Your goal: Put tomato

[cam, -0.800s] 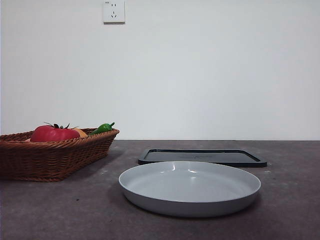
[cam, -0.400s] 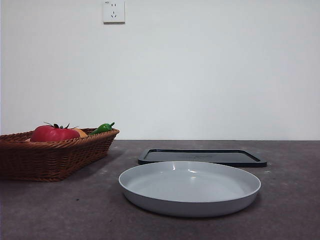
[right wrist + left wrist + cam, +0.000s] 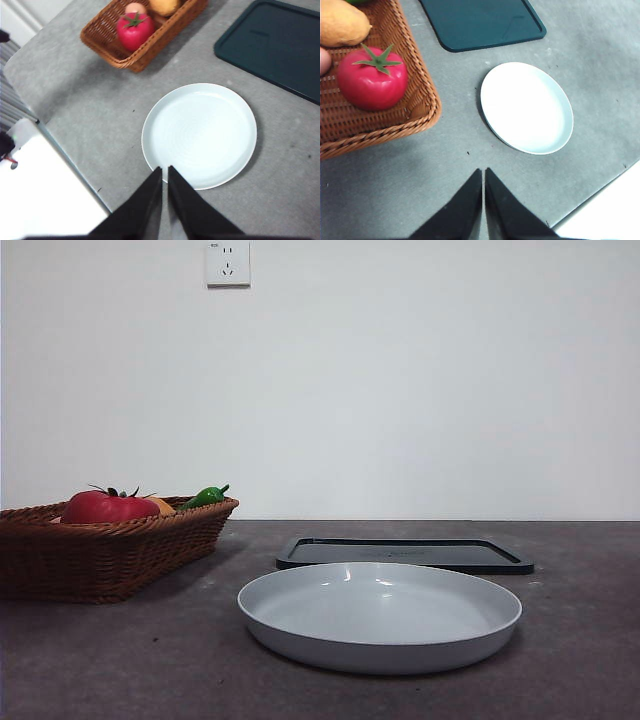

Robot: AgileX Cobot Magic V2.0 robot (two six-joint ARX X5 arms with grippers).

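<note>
A: Any writing to read?
B: None legible. The wall socket (image 3: 227, 262) has a tiny mark at its corner, too small to make out.

A: And the tomato?
B: The tomato (image 3: 108, 507) is glossy red and round with a dark green star-shaped stem. It lies in the wicker basket (image 3: 120, 555) at the left of the table (image 3: 120, 660), beside an orange fruit (image 3: 342, 23). A green pepper (image 3: 206, 496) shows at the basket's far rim.

A: Further right?
B: A white plate (image 3: 380, 615) in front of a dark tray (image 3: 405, 554).

A: The grippers?
B: The left gripper (image 3: 483, 175) hangs above bare table between basket and plate, jaws pressed together, holding nothing. The right gripper (image 3: 165, 172) hangs over the plate's near edge, jaws likewise closed and empty.
</note>
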